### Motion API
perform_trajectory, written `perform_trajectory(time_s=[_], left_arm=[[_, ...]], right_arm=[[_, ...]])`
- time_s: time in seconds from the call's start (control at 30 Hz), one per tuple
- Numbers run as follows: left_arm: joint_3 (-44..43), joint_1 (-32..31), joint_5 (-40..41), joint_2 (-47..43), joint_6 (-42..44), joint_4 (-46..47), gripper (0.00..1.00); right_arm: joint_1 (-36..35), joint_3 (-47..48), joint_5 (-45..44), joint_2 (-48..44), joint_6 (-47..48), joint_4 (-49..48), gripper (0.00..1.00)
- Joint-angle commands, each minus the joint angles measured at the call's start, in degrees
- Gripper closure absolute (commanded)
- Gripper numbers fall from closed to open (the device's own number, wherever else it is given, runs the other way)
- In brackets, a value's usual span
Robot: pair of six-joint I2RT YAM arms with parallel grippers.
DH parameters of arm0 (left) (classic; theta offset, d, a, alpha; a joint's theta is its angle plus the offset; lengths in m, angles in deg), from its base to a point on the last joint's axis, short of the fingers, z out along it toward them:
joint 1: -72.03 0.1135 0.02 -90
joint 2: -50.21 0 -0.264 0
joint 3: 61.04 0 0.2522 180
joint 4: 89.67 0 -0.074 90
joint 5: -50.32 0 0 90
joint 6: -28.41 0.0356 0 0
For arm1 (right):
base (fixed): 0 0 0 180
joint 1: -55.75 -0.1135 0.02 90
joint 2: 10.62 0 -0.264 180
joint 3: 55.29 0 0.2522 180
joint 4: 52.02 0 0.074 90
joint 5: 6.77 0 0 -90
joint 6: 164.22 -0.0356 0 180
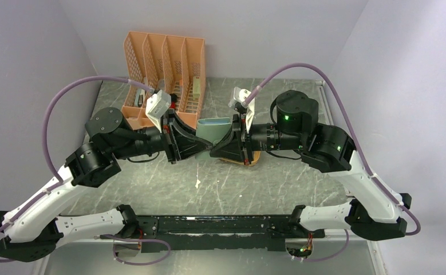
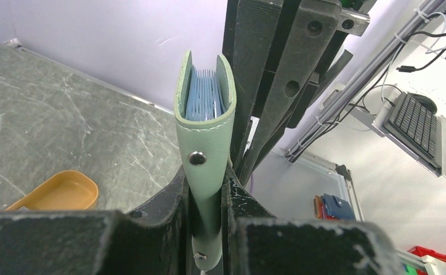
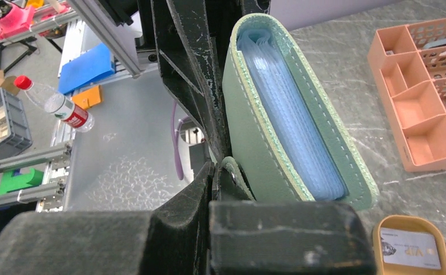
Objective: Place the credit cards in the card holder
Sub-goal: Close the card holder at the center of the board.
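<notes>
**Holder held up between both claws, card waiting flat in the tray below**

The card holder [image 3: 246, 126] is off the bench [image 1: 220, 189], held in the air at mid-table between the two arms. Its green covers are only narrowly parted, and the pale blue sleeves [image 3: 289, 109] show edge-on as a tight stack. The left claw [image 2: 207, 195] is clamped on the snap-tab end, with the tab running down between its fingers. The right claw [image 3: 217, 183] is fully closed and seems to pinch a thin green edge of the holder from the opposite side.

One credit card [image 3: 409, 249] lies flat, face up, in the mustard tray [image 3: 406, 220]. That tray sits on the bench just beneath and beside the right claw (from above, only a sliver of it shows under that wrist). No other cards can be made out. The peach organizer [image 1: 163, 63] stands further back on the left arm's side.

The coming move turns on this: the card lies below the holder, closer to the right arm, and flat, while the sleeves stand roughly on edge. As I read it, the right claw would have to let go and drop to the tray while the left keeps the holder up. The card's flatness against the tray floor looks like the awkward part.
</notes>
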Motion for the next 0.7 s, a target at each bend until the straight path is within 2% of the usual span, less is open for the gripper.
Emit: perform_trajectory(time_s=[0.0,0.13,0.27,0.3,0.43,0.47,0.67], left_arm=[[-2.67,-3.37,-13.74,-3.60,-2.40,7.56,0.95],[-2.77,-3.37,-1.62,-4.44,-0.27,1.25,0.95],[-1.72,-3.42,3.82,-5.25,-0.53,0.31,0.95],[-1.65,-3.37,5.53,-5.32,-0.45,-0.25,0.95],[-0.25,-3.41,15.29,-5.97,-0.35,-4.03,0.95],[0.29,-3.39,17.96,-6.06,-0.27,-5.25,0.95],[9.84,-3.36,27.07,-6.03,-3.86,-10.42,0.95]], right_arm=[[2.16,-1.83,-11.62,4.21,2.84,-4.61,1.00],[2.19,-2.24,-9.39,1.32,3.19,-5.27,1.00],[2.16,-1.19,-5.49,0.32,3.68,-2.41,1.00],[2.16,-0.77,-4.12,-0.01,3.75,-1.44,0.94],[2.16,-1.70,-1.34,-3.18,3.41,0.54,0.55],[2.16,-2.68,-1.12,-4.33,3.21,0.68,0.49],[2.16,-14.33,-7.78,-11.93,-1.95,-4.25,0.30]])
